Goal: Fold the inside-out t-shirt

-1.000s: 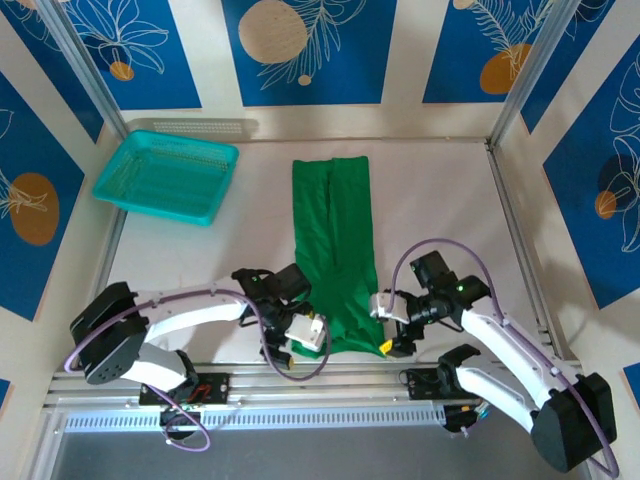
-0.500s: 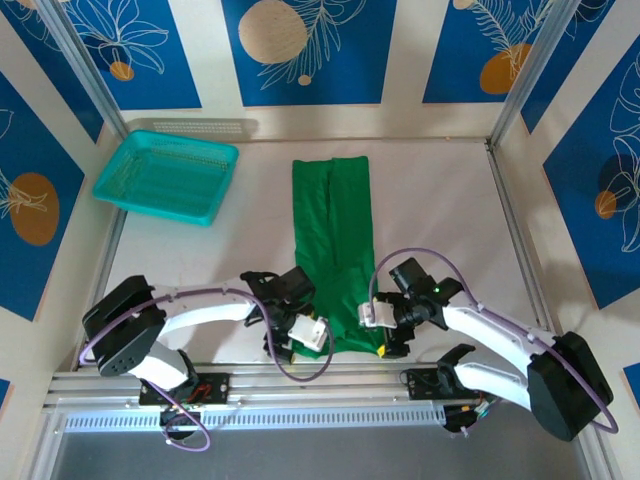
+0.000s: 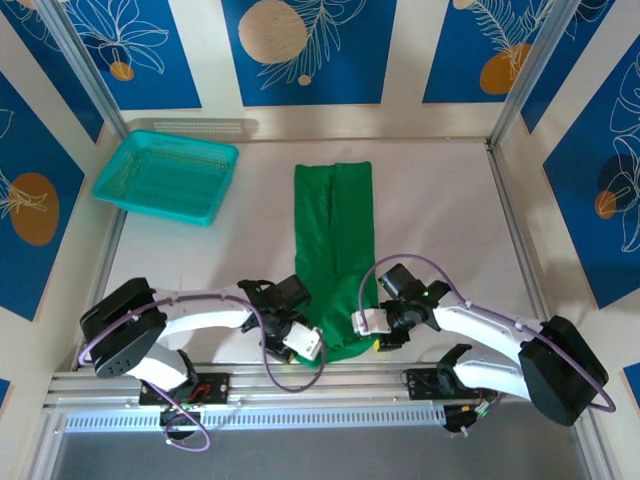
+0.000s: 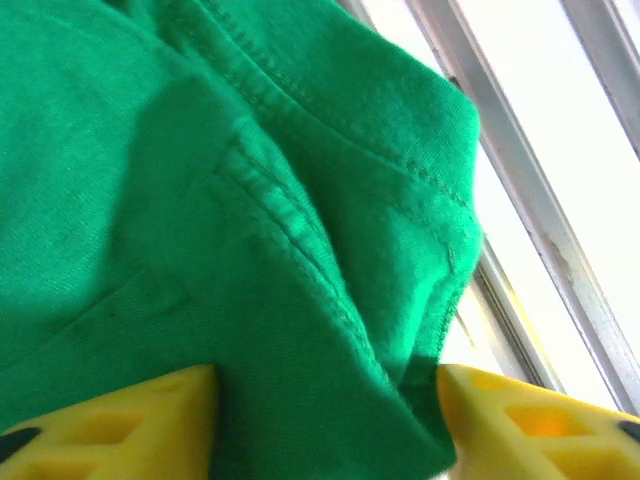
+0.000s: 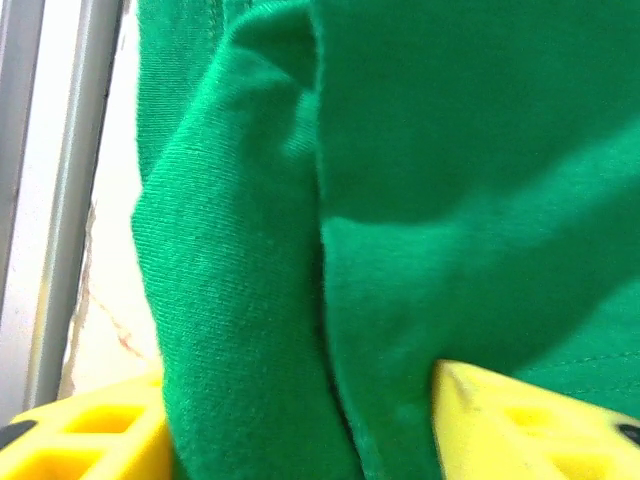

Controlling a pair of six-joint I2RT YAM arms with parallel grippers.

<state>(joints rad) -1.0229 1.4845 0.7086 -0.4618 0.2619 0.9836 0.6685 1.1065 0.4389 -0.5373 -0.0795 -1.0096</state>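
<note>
Inside-out t-shirt [image 3: 335, 250]: bright green cloth, folded into a long narrow strip. It lies lengthwise down the middle of the white table [image 3: 440, 220], its far end square. The near end is drawn into a rounded bunch between the two grippers, close to the metal rail at the table's front edge. Stitched seams and a hem show on the upper face in the left wrist view.

Basket [image 3: 165, 177]: teal plastic mesh, at the far left corner of the table, well apart from the shirt.

Left gripper [image 3: 316, 349]: at the near left corner of the strip. Its yellow fingers [image 4: 110, 425] are closing on a gathered fold of the hem.

Right gripper [image 3: 378, 342]: at the near right corner. Its yellow fingers [image 5: 520, 425] are closing on a thick roll of the green cloth.
</note>
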